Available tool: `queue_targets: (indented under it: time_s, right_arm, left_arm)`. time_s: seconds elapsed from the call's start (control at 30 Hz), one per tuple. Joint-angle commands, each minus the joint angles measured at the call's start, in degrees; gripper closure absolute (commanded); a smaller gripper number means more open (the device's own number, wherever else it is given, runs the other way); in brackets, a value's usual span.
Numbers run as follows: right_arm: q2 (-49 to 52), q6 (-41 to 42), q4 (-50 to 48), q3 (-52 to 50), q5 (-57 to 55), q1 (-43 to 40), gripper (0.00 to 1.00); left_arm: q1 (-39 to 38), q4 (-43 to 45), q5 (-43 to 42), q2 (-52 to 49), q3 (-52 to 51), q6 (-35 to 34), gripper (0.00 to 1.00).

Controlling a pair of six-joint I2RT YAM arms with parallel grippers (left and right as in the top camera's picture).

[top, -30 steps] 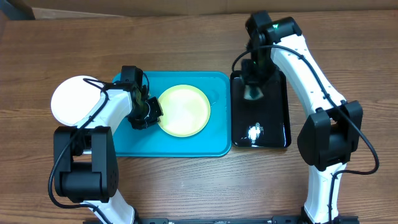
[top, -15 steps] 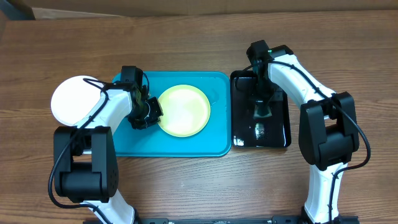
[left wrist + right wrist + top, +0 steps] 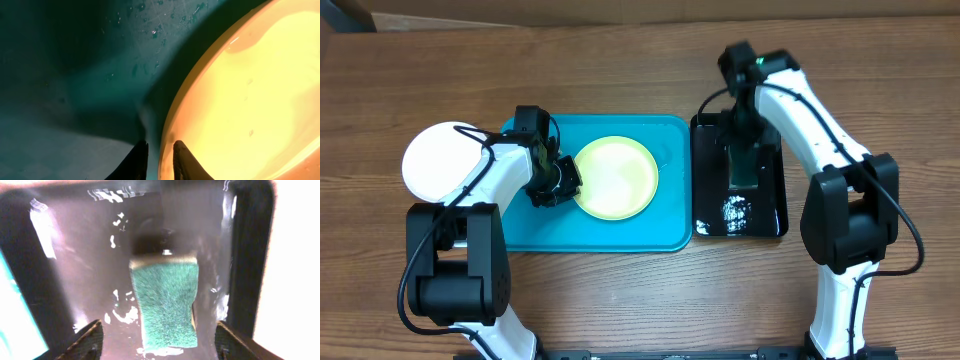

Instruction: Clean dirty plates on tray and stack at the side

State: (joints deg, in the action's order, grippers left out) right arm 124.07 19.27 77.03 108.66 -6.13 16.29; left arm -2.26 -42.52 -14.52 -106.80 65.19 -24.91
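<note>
Overhead: right gripper (image 3: 741, 140) just let go of the green sponge (image 3: 743, 166), which now lies on the black tray (image 3: 705, 215). A second ago the jaws were closed, so the scrubbing is probably done. The yellow-green plate (image 3: 615, 178) sits on the turquoise tray (image 3: 620, 238) with the left gripper (image 3: 556, 182) at its left rim. The white plate (image 3: 432, 162) is already on the surface (image 3: 620, 70) beside the tray.

Left wrist: jaws nearly closed astride the plate rim. Can't tell if they're pinching it.

Right wrist: jaws wide, sponge flat between them, untouched.

Surface is wood-grain. Room out of view.

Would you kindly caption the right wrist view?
Open right gripper above a green sponge lying in the glossy black tray.
</note>
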Motion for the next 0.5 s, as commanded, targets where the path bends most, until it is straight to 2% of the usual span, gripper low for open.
queue_targets:
  time_s: [0.0, 0.3, 0.4, 0.47]
  right_arm:
    - [-2.5, 0.3, 1.0, 4.8, -0.2, -2.7, 0.21]
    - [-2.5, 0.3, 0.5, 5.0, -0.3, -13.8, 0.06]
    - [-2.5, 0.3, 0.5, 5.0, -0.3, -18.4, 0.0]
    - [-2.5, 0.3, 0.4, 5.0, -0.3, -21.3, 0.0]
  left_arm:
    - [-0.4, -0.4, 0.1, 1.0, -0.2, 1.1, 0.8]
    - [-1.9, -0.3, 4.4, 1.0, -0.2, 1.1, 0.81]
    - [-2.4, -0.3, 4.6, 1.0, -0.2, 1.1, 0.93]
    - [-2.4, -0.3, 4.7, 1.0, -0.2, 1.1, 0.96]
